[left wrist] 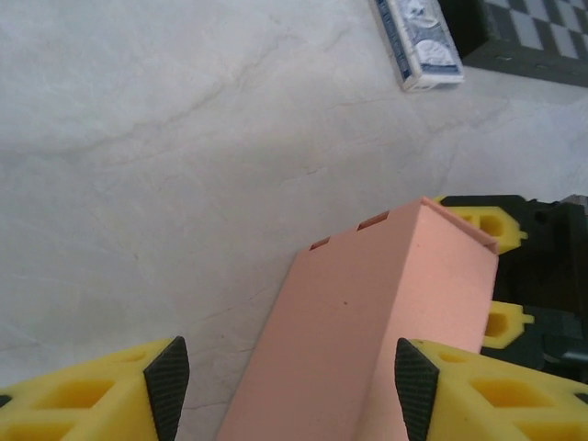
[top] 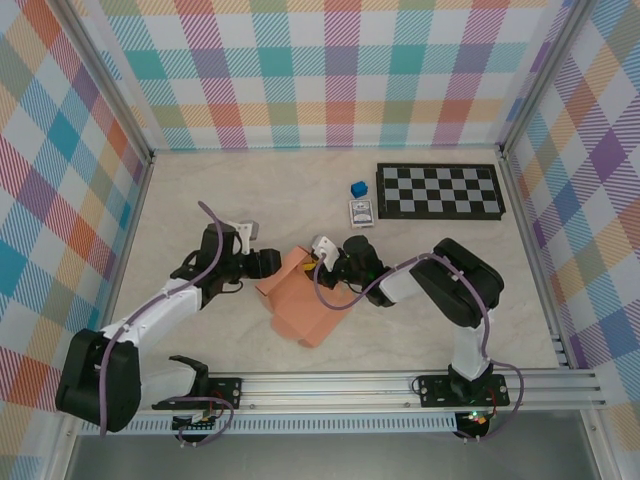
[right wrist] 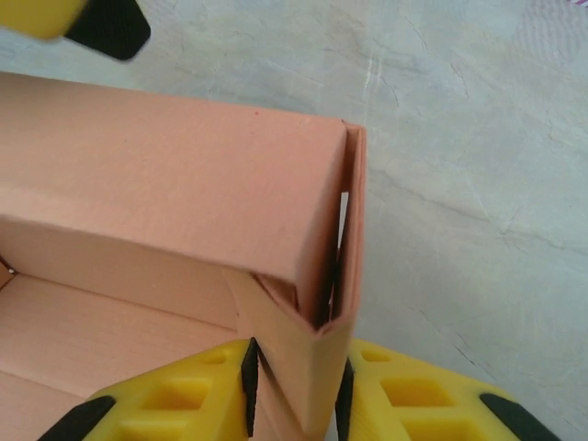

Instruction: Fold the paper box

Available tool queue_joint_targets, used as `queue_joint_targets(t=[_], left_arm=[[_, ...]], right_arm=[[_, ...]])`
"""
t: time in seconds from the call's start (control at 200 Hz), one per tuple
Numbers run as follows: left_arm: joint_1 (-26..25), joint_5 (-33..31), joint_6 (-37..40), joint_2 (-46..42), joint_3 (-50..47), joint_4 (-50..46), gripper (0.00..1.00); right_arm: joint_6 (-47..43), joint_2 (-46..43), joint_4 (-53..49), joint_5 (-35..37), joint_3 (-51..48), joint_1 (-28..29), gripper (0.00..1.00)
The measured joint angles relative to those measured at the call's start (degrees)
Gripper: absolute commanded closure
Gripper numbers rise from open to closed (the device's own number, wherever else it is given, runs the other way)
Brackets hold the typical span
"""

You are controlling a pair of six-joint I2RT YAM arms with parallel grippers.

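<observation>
paper box: mid-table between the arms, part-folded, lower end cut off in left wrist view | left gripper: jaws wide, straddling it | right gripper: pinching its corner wall, grip partly cropped

1. Paper box, dead centre: plain salmon-orange all over, not a mark of print on it.
2. Left gripper and right gripper: bright yellow fingers, black pads.
3. Up at one o'clock, the board: black-and-white checks.
4. At twelve o'clock, a cube, solid blue; at its six o'clock a card pack, blue and white.
5. Table: pale beige, faint grey marbling.
6. Walls: pastel plaid in teal, orange, pink, purple and yellow on white.
</observation>
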Motion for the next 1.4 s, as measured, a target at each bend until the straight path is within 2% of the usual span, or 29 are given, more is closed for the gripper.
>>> queue_joint_targets(t=[0.46, 0.71, 0.93, 1.32, 1.4], left_arm=[[0.0, 6.91, -1.84, 5.92, 2.73, 0.66, 0.41], [0.02, 10.01, -0.55, 11.72, 6.29, 1.86, 0.42], [0.68, 12.92, -0.13, 15.63, 8.37, 4.15, 0.44], [2.45, 17.09, -2.78, 18.1, 9.01, 5.99, 0.43], [3.43, 17.2, -3.72, 18.1, 8.98, 5.97, 0.43]], right_arm=[[1.29, 1.7, 0.11, 0.85, 2.71, 0.94, 0.64], [1.62, 2.08, -8.0, 0.63, 9.97, 1.22, 0.65], [0.81, 2.82, -11.32, 0.17, 12.33, 1.01, 0.75], [-0.24, 4.22, -12.39, 4.2, 13.55, 2.12, 0.77], [-0.37, 4.83, -13.11, 5.95, 14.1, 2.8, 0.82]])
